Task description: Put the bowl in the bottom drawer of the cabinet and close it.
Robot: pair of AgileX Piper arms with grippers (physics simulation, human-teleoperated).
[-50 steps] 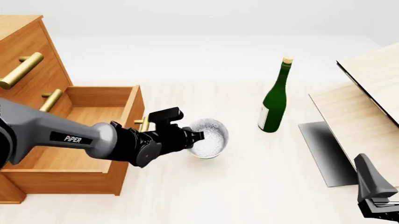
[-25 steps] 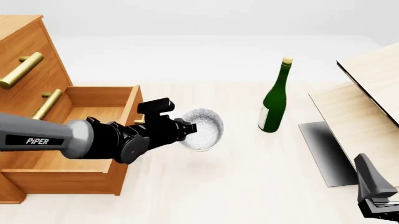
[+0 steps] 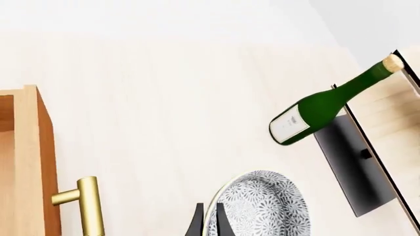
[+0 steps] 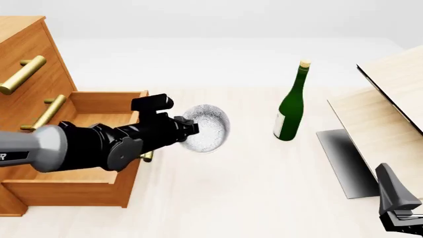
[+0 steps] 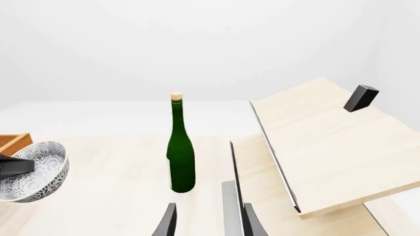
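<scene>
Left arm reaches level, bowl [image 4: 206, 128] tipped on its side.
Its fingers [image 3: 196, 223] pinch the speckled round rim beside the open wooden bottom drawer [image 4: 99, 144]; right fingers [image 5: 169, 222] spread apart.

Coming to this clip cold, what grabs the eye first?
The left gripper holds the speckled bowl tipped on its side, off the table, just right of the open bottom drawer of the orange-brown cabinet. Further right a green bottle stands upright beside slanted pale boards.

Left hand [image 4: 189, 127]: fingertips hidden behind bowl [image 4: 205, 128] rim. Right hand [image 4: 404, 220]: cut off by frame edge.
</scene>
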